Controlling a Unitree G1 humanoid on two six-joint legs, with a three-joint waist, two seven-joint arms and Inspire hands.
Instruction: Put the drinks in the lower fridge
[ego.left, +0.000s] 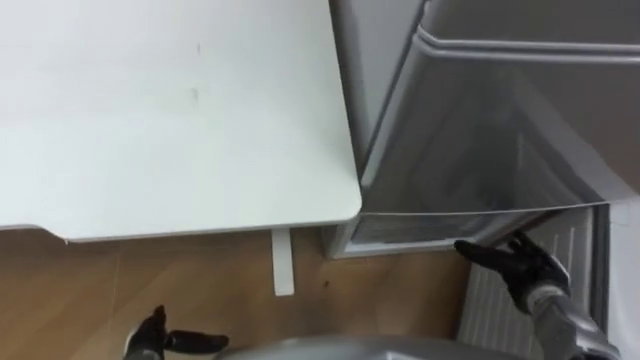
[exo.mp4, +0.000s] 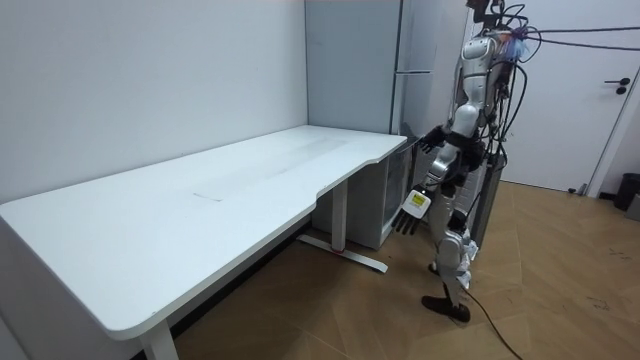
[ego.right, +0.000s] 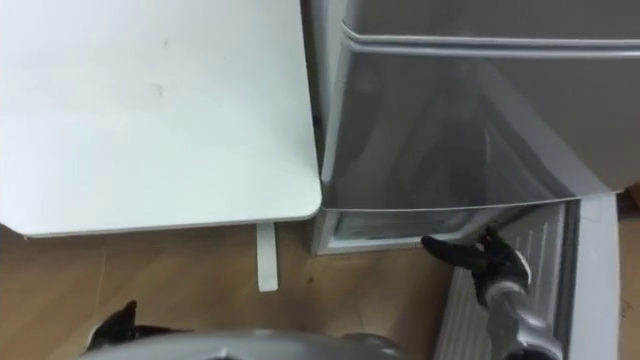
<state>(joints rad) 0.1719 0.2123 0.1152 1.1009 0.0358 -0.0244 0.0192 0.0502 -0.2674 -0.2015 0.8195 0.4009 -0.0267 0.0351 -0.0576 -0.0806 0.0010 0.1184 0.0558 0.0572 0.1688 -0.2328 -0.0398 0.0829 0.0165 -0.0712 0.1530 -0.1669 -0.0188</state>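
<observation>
robot stands at lower fridge (ego.left: 450, 150), just beside white table (ego.left: 200, 120). right hand (ego.left: 520, 265): fingers spread, empty, near door's bottom edge. left hand (ego.left: 160, 335): low, relaxed, empty. drinks: in neither hand, whereabouts cannot tell. risk: straight fingers slipping off door edge.

Light: bright and even across the room, falling from above
Table (ego.left: 180, 110): white top glowing pale, close to washed out
Fridge door (ego.left: 470, 150): soft grey sheen down its face
Shadow: soft and dim under the table, on the floor (exo.mp4: 300, 310)
</observation>
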